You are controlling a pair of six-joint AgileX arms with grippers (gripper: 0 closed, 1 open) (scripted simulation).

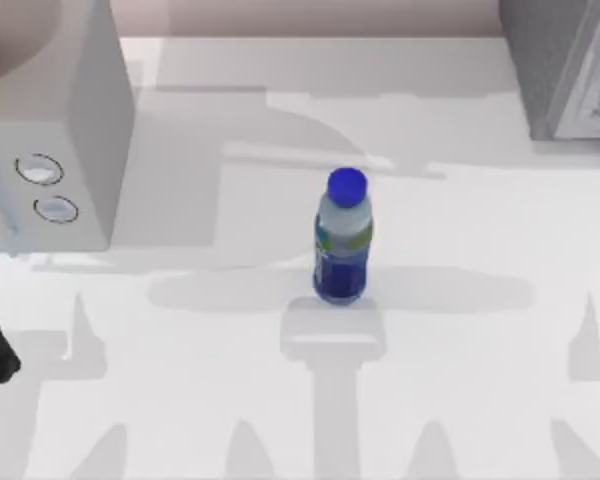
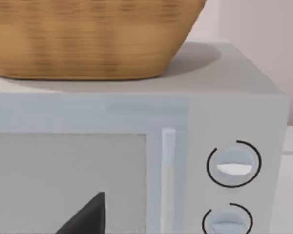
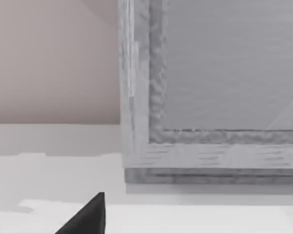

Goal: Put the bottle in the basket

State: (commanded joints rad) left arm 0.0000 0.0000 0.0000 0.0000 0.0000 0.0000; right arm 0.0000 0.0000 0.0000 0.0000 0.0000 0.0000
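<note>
- A dark fingertip (image 2: 88, 217) of the left gripper juts up before the microwave (image 2: 136, 146); how far the fingers are spread cannot be told, and nothing is seen in its hold.
- The right wrist view likewise shows one dark fingertip (image 3: 88, 217), facing a grey box (image 3: 210, 97); its opening cannot be told.
- The left wrist view shows the wicker basket (image 2: 88, 39) resting on the microwave.
- The bottle (image 1: 342, 240) stands upright mid-table (image 1: 180, 400), blue cap up, touched by nothing.

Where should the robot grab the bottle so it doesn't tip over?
Probably around the middle of the bottle, on the dark blue label below the shoulder, coming in from the side. It stands upright and alone on the table, and its round body is wider than the cap.
</note>
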